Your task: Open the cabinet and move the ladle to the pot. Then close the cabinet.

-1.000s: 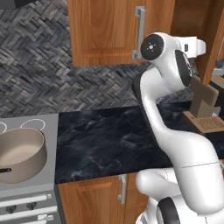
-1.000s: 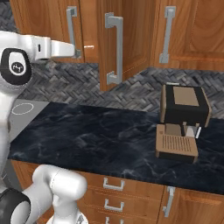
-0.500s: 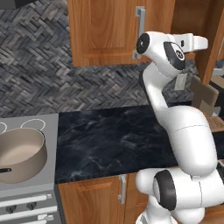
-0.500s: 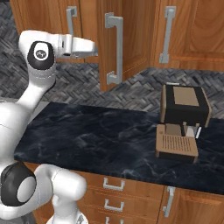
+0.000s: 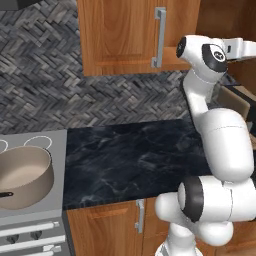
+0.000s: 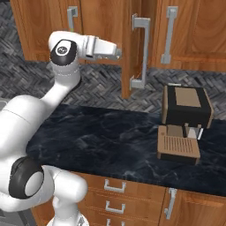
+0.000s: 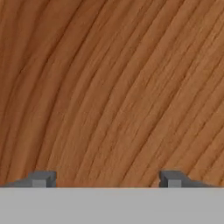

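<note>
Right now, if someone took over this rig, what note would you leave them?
Gripper: open, holding nothing, fingertips close against the inner face of the cabinet door.
Cabinet: that door is swung partly out from the front, its bar handle free.
Pot: on the stove at the left end of the counter.
Done: door started open.
Left: finish opening, fetch the ladle (probably inside the cabinet), put it in the pot, close the cabinet.

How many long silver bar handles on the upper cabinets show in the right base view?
3. One far left, above the arm; one on the ajar door in the middle; one to its right, above the coffee machine. The arm may hide more.
</note>
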